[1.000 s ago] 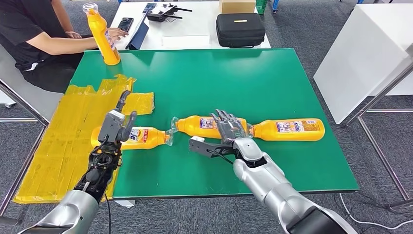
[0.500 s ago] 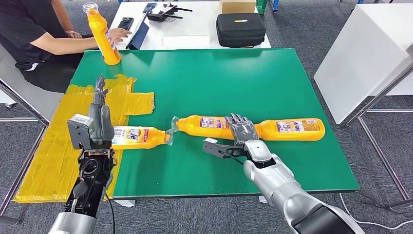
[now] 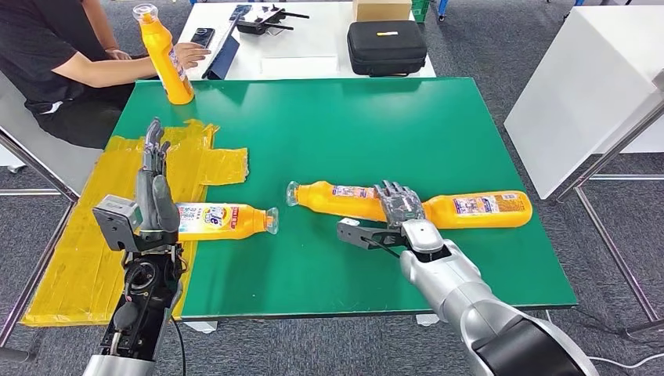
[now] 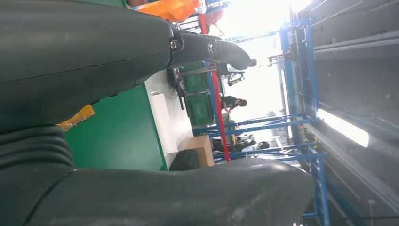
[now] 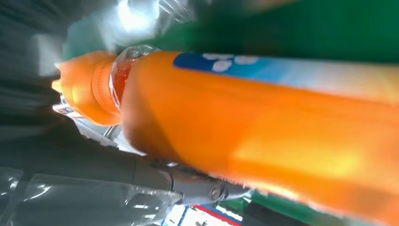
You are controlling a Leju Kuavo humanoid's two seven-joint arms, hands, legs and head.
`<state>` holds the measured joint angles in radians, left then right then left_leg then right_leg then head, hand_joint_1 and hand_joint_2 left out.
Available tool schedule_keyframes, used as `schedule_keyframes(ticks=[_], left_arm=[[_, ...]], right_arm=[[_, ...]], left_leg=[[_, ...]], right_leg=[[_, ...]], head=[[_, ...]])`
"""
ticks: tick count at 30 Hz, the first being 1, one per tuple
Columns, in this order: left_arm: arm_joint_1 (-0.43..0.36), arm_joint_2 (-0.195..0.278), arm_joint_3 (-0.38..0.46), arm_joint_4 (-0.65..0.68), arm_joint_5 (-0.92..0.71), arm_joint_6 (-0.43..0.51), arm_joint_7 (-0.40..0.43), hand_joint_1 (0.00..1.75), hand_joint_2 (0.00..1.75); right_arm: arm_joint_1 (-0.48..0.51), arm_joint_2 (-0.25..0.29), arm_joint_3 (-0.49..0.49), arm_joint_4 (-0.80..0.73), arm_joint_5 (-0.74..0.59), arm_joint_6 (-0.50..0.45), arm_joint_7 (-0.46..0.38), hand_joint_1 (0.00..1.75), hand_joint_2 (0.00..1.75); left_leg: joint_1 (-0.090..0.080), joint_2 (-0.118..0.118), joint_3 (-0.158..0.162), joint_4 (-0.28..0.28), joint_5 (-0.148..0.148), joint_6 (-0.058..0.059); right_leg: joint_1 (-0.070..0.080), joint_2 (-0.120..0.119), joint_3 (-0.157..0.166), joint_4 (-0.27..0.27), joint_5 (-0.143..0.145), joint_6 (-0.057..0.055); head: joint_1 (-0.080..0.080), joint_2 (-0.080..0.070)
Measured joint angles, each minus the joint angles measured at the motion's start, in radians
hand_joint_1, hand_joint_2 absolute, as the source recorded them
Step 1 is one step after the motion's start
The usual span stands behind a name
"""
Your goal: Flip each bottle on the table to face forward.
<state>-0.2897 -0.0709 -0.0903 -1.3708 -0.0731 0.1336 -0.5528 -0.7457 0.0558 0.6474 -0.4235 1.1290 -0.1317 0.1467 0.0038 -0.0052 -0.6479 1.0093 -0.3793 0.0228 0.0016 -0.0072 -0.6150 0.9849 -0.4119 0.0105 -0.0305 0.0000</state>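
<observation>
Three orange bottles lie in a row on the green table point(image 3: 438, 125). The left bottle point(image 3: 223, 221) shows its label upward, cap to the right. My left hand point(image 3: 149, 200) is raised beside its base, open, fingers pointing up. The middle bottle point(image 3: 337, 198) lies with its cap to the left. My right hand point(image 3: 398, 211) lays its fingers over that bottle's base, where it meets the right bottle point(image 3: 481, 210); the wrist camera's bracket sticks out apart from it. The right wrist view has an orange bottle point(image 5: 263, 127) close against the hand.
A fourth orange bottle point(image 3: 166, 59) stands upright at the table's far left corner, with a person's hand point(image 3: 190, 53) beside it. Yellow tape sheets point(image 3: 102, 227) cover the table's left edge. A black case point(image 3: 386, 45) sits on the white table behind.
My left hand rose upright beside the left bottle. My right hand moved right, sliding the middle and right bottles with it; the middle bottle's cap parted from the left bottle's.
</observation>
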Motion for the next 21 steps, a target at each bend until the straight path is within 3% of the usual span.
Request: schedule_keyframes(ticks=[1,9,21], left_arm=[[0.003,0.000,-0.001,-0.006,0.006,-0.001,-0.003,0.00,0.00],[0.009,0.000,-0.020,-0.034,0.027,-0.006,-0.010,0.00,0.00],[0.009,0.000,-0.045,-0.073,0.070,-0.011,-0.010,0.00,0.00]], right_arm=[[-0.003,-0.001,0.000,0.007,0.001,0.006,-0.008,1.69,1.75],[-0.020,0.006,0.002,0.042,0.010,0.027,-0.044,1.75,1.75],[-0.012,0.038,0.048,0.072,0.072,0.067,-0.020,1.75,1.75]], left_leg=[[0.000,0.000,0.000,0.000,0.000,0.000],[0.000,0.000,0.001,0.000,0.000,0.000],[0.000,0.002,0.008,0.000,-0.002,-0.002]], right_leg=[[0.000,0.000,0.000,0.000,0.000,0.000],[0.000,0.000,0.000,0.000,0.000,0.000],[0.001,0.003,0.006,-0.001,-0.001,-0.001]], head=[[0.000,0.000],[0.000,0.000],[0.000,0.000]])
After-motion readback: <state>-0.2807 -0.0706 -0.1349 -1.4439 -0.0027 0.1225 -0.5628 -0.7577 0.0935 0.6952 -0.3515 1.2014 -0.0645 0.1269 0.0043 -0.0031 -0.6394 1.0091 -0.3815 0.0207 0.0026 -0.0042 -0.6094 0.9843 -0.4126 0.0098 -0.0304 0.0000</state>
